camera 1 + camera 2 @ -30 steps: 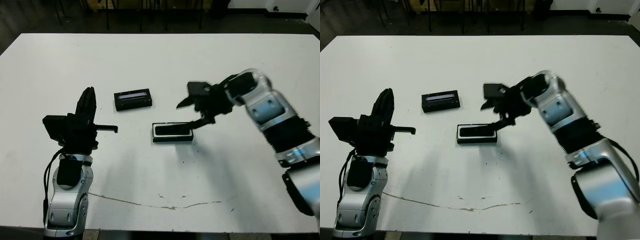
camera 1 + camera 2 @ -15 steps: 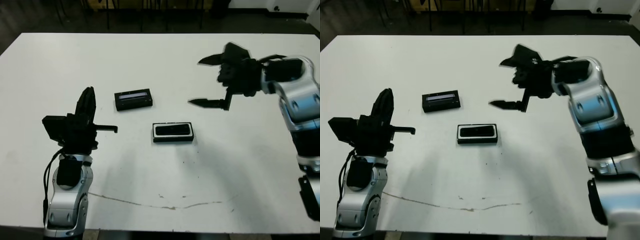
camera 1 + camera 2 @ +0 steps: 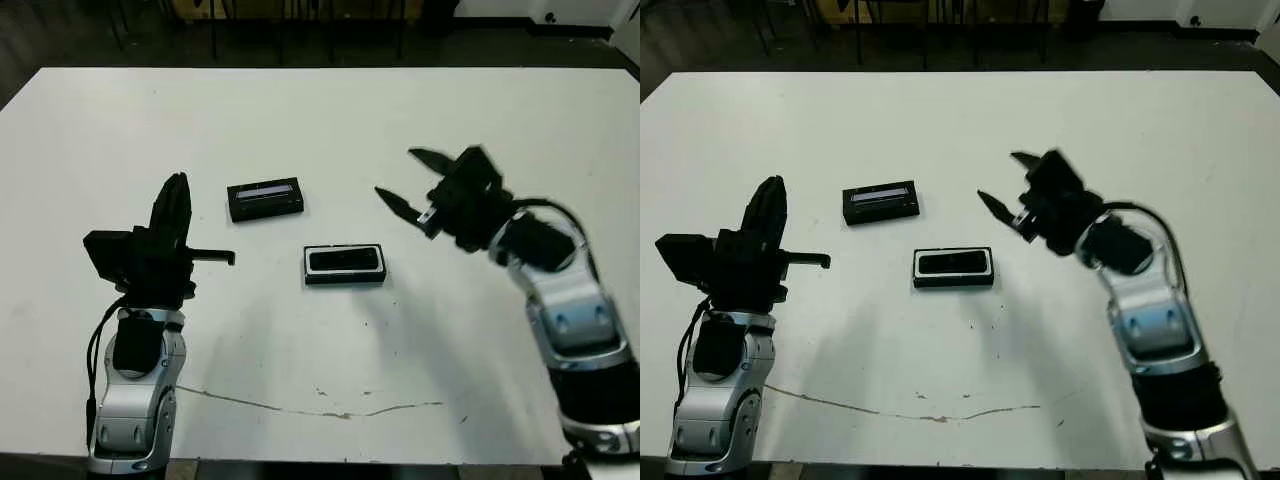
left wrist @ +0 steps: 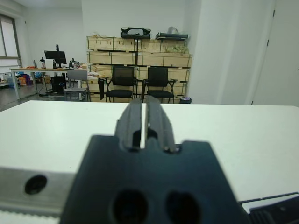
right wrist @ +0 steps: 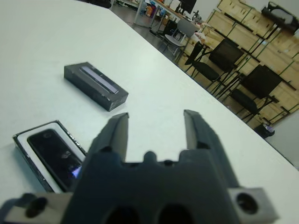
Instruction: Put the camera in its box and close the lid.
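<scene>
The camera (image 3: 346, 261) lies flat inside the box (image 3: 345, 265), its dark body filling most of the white lining, and a small pale glossy patch shows on its face in the right wrist view. The box sits open near the middle of the white table (image 3: 320, 380), long side running across the table. The lid (image 3: 265, 199) lies by itself on the table, a little farther toward the far edge and toward the left side, well apart from the box, with its pale grey strip facing up.

The right gripper (image 3: 408, 185) hangs in the air to the right of the box and touches nothing. Its two black fingers (image 5: 117, 130) are spread wide with empty space between them, pointing toward the far left, past the lid and the box. The silver forearm behind it runs back toward the near right corner of the table.

The left gripper (image 3: 175, 205) is held about level over the left part of the table, nearer the front edge than the lid is. Its fingers (image 4: 132, 119) are pressed close together with only a thin slit between them, and they hold nothing. They point toward the far edge of the table.

A thin dark crack line (image 3: 320, 400) runs across the tabletop near the front edge. Beyond the far edge, the left wrist view shows office chairs (image 4: 122, 81) and shelves of wooden crates (image 4: 140, 53).
</scene>
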